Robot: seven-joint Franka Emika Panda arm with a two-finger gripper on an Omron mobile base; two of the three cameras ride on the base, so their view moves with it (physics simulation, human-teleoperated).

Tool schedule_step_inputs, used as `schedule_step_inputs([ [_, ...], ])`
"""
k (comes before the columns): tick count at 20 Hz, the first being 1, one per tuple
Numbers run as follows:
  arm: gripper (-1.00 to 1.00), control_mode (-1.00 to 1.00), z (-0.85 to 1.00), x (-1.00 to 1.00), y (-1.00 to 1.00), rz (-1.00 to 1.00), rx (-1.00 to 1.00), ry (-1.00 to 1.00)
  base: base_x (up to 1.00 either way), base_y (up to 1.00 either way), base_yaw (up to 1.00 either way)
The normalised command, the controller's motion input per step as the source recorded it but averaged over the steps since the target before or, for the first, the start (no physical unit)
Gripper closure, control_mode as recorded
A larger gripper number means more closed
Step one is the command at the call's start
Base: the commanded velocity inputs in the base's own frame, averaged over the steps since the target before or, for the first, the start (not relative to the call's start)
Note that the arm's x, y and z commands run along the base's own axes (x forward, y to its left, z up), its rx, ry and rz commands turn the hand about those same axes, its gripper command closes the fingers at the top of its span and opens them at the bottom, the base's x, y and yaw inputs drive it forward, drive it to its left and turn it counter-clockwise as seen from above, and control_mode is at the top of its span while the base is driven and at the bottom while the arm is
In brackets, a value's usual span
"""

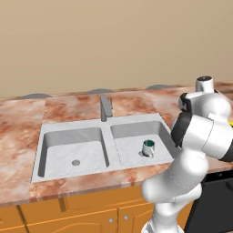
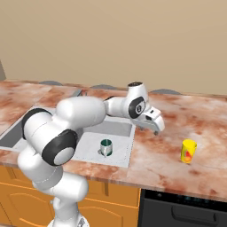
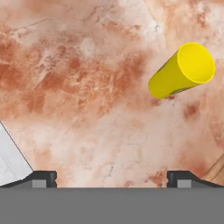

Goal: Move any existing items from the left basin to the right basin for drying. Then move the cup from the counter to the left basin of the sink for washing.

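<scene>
**Yellow cup next, mug already in the drying bowl**

Dark finger tips of the gripper (image 3: 112, 178) stood wide apart with nothing between them when I looked; the hand (image 2: 153, 123) hung over the marbled counter (image 2: 208, 115), just past the sink's (image 1: 45, 132) right rim; the yellow cup (image 2: 189, 150) stood well off to its right, upright on the stone, its long axis vertical, mouth up, red mark on the side facing my right base camera; from the hand camera it sat up and to the right (image 3: 181, 70), off the line between the tips; I judged I needed to carry the hand across until the cup lay centred, come down with the jaws astride its wall, and close around the middle rather than the rim; the silvery mug (image 1: 148, 148) stood upright in the right basin (image 1: 132, 132); the left basin (image 1: 68, 141) waited bare apart from its drain.
</scene>
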Motion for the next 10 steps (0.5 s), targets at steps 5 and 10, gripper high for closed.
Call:
schedule_step_inputs([
  [5,-1.0,-1.0,0.14,-0.09,-0.39,-0.12,0.0,0.0,0.0,0.0,0.0],
  [10,-1.0,-1.0,0.02,-0.03,-0.39,-0.09,0.0,0.0,0.0,0.0,0.0],
])
